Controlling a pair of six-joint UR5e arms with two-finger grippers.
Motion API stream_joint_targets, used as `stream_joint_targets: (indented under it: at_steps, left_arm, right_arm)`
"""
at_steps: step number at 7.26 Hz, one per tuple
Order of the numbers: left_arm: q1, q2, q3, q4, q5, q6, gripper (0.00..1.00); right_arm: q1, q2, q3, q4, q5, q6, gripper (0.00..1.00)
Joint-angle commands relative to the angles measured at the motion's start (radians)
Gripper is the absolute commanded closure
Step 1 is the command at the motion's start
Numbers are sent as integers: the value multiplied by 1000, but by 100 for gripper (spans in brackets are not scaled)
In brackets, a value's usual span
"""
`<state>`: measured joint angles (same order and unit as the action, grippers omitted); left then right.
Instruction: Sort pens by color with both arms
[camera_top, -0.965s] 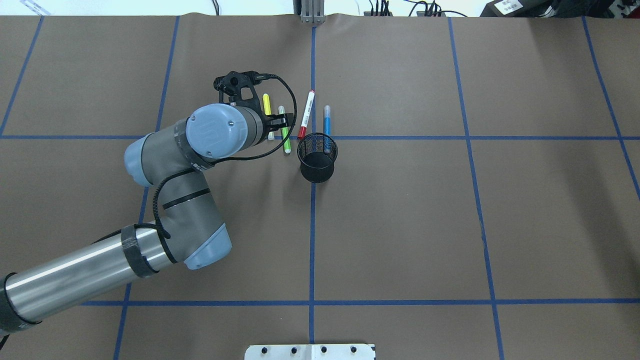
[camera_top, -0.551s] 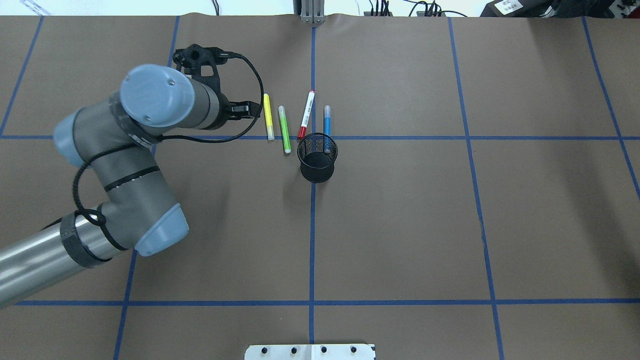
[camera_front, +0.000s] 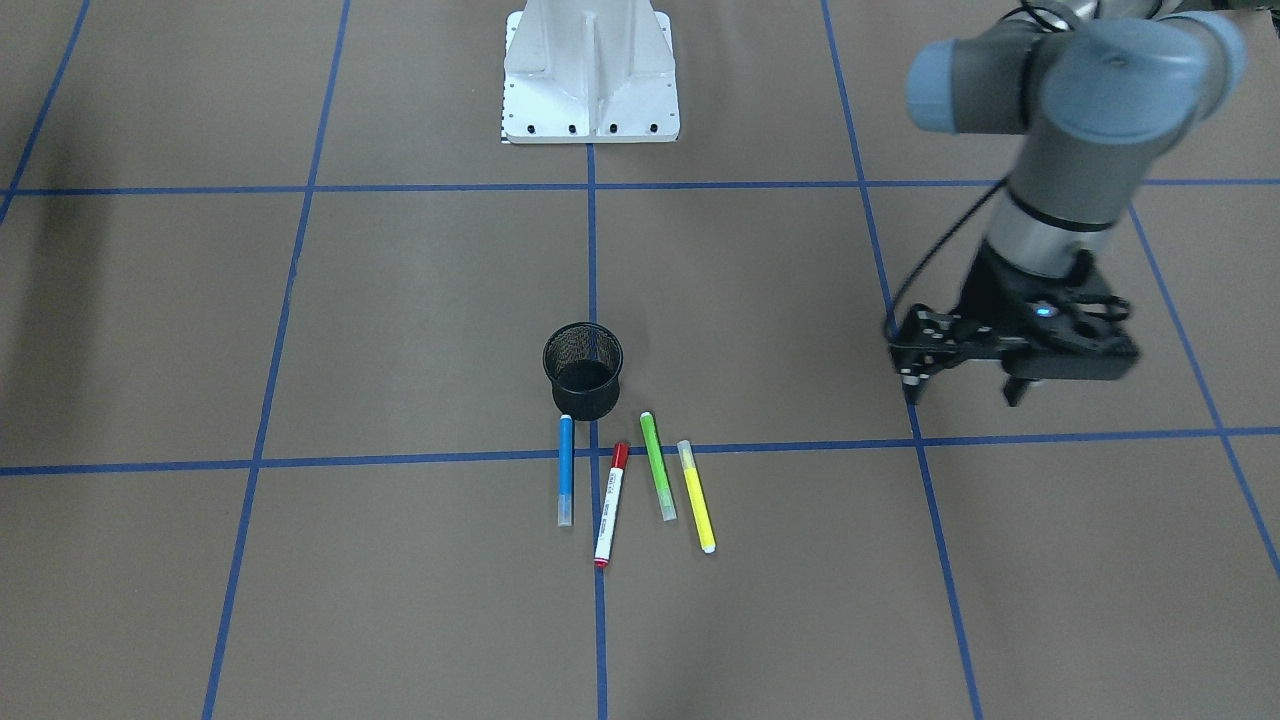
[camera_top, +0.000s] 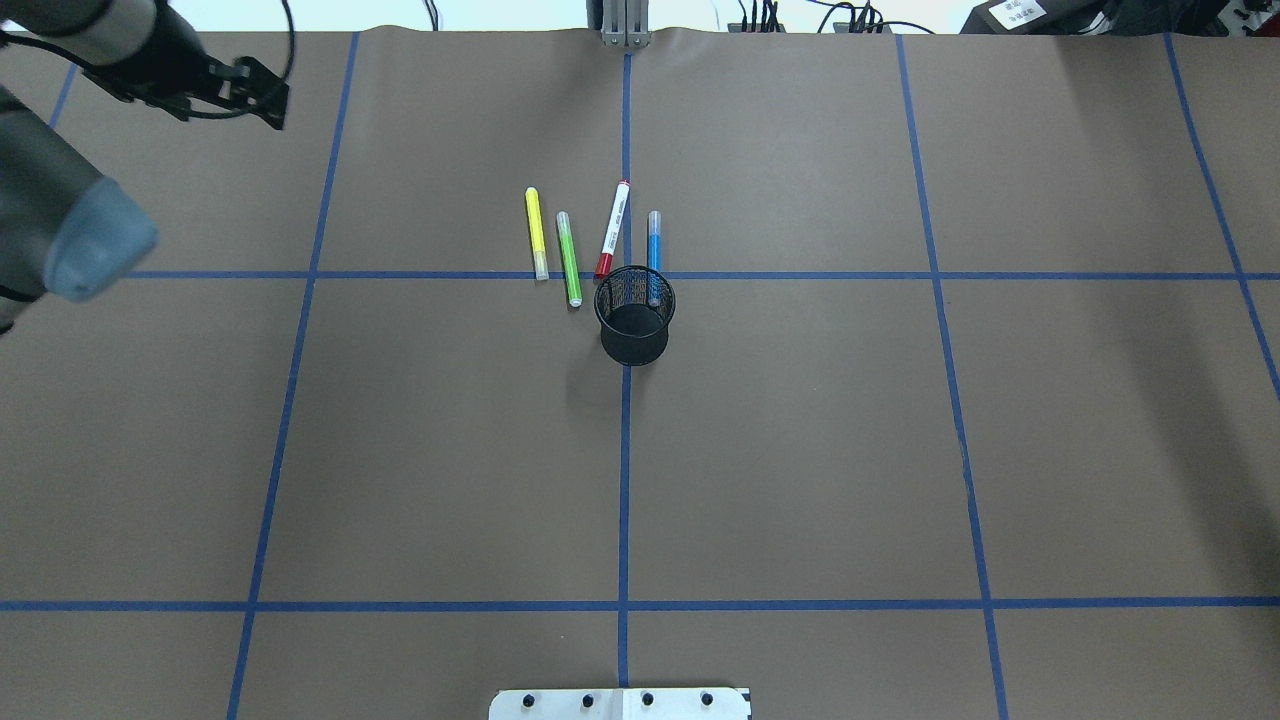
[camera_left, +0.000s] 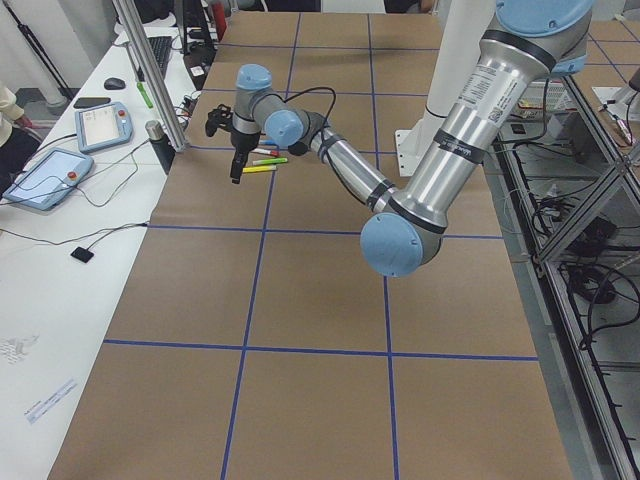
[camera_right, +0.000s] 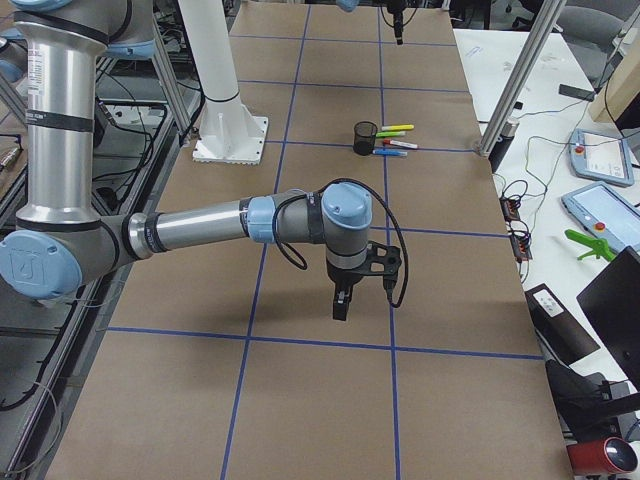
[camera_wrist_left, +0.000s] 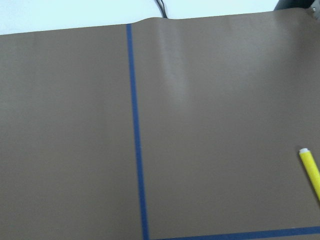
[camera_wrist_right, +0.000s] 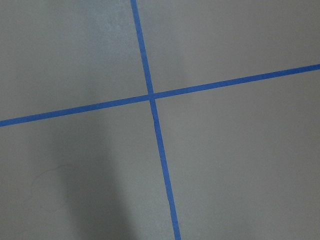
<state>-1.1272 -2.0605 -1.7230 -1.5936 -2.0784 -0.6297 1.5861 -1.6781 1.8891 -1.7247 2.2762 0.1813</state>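
We note left grey-and-silver jointed arm folded at elbow, light blue joint caps up behind jaws. Left black two-finger gripper points down, wrist above jaws. Fingers spread wide, jaws empty. Right grey-and-silver jointed arm reaches out low and level, forearm off to one side of jaws. Right black two-finger gripper hangs pointing down under wrist. Its jaws are parted wide.
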Motion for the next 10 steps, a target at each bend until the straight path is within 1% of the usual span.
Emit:
stream_joint_targets:
  at_steps: [1,2,3,4,5,6,7,8,9,10]
  left_arm:
    - [-182,13,118,30,-142,265,0]
    - [-253,14,194,30,-194,382,0]
    - [-311,14,271,30,-203,484,0]
    - [-351,51,308,26,-204,557,0]
    - [-382,92,310,27,-207,615,0]
    - [-411,127,334,26,-263,680,0]
    - [-439,131,373,27,-276,714,0]
    - [-448,132,388,29,-272,728,0]
    - [-459,154,410,30,-266,819,0]
    - [-488,157,439,30,-266,868,0]
  right_arm:
    - [0,-5,-18,-7,-32,0,0]
    - [0,-2,-45,-3,-30,-2,0]
    - [-2,1,-45,-3,-27,-2,0]
    - [-2,-2,-45,0,-24,-5,0]
    - [-2,-5,-45,1,-17,-43,0]
    - [-2,-6,-47,1,-18,-68,0]
    - [-2,-3,-48,-1,-18,-66,0]
    - [-2,-2,-48,1,-15,-66,0]
    - [-2,-2,-48,-1,-15,-66,0]
    - [-2,-2,-48,2,-14,-66,0]
